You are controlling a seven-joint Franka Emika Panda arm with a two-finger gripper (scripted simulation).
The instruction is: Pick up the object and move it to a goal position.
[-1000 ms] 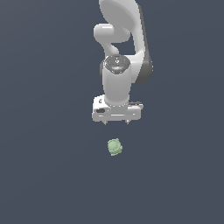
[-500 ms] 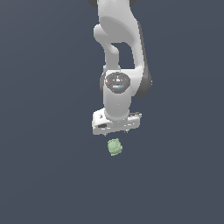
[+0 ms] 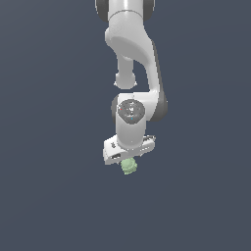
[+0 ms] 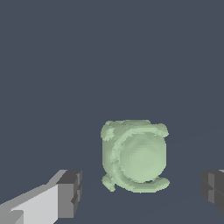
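- Fingertips were the hard part: from the exterior view the white gripper (image 3: 128, 156) body covered them, and most of the object (image 3: 129, 166) poked out beneath it.
- Wrist view cut both fingers (image 4: 70, 192) off at the frame edge, so just their dark grey pads and part of the pale left finger showed.
- Gripper (image 4: 142, 190) was spread wide, pads well apart, one on each side of the pale green knobbly object (image 4: 134, 156), neither touching it.
- Object sat on the plain dark tabletop (image 3: 54, 196), between the pads, directly under the gripper.
- Arm (image 3: 132, 73) ran up out of the exterior frame, its base partly seen behind it.
- Whether the pads touched the tabletop could not be told.
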